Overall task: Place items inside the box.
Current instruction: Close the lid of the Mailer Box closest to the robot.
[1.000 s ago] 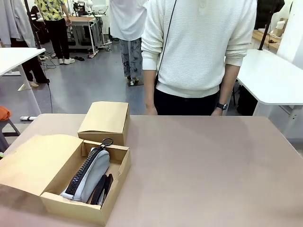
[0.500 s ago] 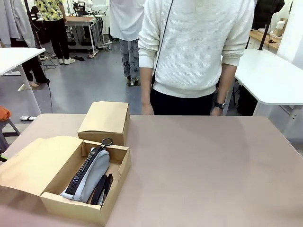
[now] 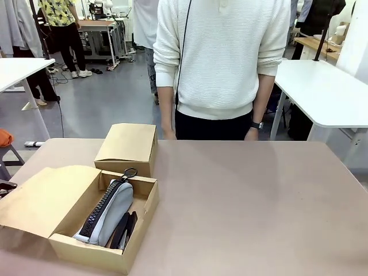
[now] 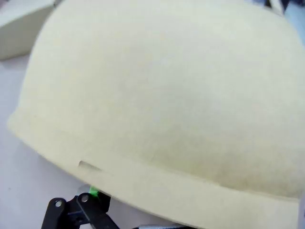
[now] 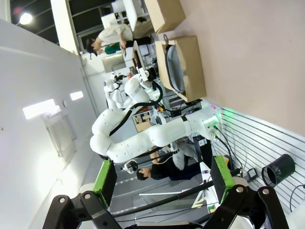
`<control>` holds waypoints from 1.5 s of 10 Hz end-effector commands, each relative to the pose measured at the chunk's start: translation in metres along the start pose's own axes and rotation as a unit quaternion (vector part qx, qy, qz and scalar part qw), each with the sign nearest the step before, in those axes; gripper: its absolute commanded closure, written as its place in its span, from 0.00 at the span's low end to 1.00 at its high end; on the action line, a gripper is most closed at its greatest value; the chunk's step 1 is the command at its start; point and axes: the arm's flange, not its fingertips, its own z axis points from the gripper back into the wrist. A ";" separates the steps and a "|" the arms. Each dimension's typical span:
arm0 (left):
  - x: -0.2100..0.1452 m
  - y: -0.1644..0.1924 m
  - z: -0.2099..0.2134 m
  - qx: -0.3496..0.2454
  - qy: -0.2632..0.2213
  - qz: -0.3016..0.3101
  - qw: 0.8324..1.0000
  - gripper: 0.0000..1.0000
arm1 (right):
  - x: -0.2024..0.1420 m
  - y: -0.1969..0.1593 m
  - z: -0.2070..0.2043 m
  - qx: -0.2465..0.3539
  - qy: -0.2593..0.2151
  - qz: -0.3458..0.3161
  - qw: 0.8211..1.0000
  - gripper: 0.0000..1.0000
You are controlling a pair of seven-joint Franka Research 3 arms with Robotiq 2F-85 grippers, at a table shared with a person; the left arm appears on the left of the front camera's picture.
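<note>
Lying lengthwise in the box (image 3: 140, 221), pencil case (image 3: 112, 211), zip-pull far; right fingers (image 5: 106, 180) apart, left unclear.

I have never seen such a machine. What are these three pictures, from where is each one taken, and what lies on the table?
The front picture looks across a brown table at a person in a white sweater standing at the far side, arms hanging down. On the table stands an open cardboard box; inside lie a grey pencil case and, beside it, a black stapler. A second, closed box stands just behind.

The other two pictures come from cameras on the robot's wrists. The right wrist picture is rolled sideways: the right gripper, its jaws open and holding nothing, points past the table and the open box toward the white left arm. The left wrist picture shows a pale rounded surface very close; I cannot tell what it is, nor how the left gripper stands.
</note>
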 end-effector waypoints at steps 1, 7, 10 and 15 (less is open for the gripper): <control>0.009 -0.009 -0.004 0.012 -0.092 0.024 0.995 0.00 | -0.001 0.004 0.001 0.001 -0.003 -0.008 1.000 0.00; 0.108 -0.034 -0.001 0.080 -0.266 0.048 0.960 0.00 | -0.001 0.004 0.001 0.001 -0.003 -0.008 1.000 0.00; 0.187 -0.062 -0.020 0.046 -0.341 0.051 0.938 0.00 | -0.001 0.004 0.001 0.001 -0.003 -0.008 1.000 0.00; 0.229 -0.128 -0.111 -0.092 -0.285 0.019 0.954 0.00 | -0.001 0.004 0.001 0.001 -0.003 -0.008 1.000 0.00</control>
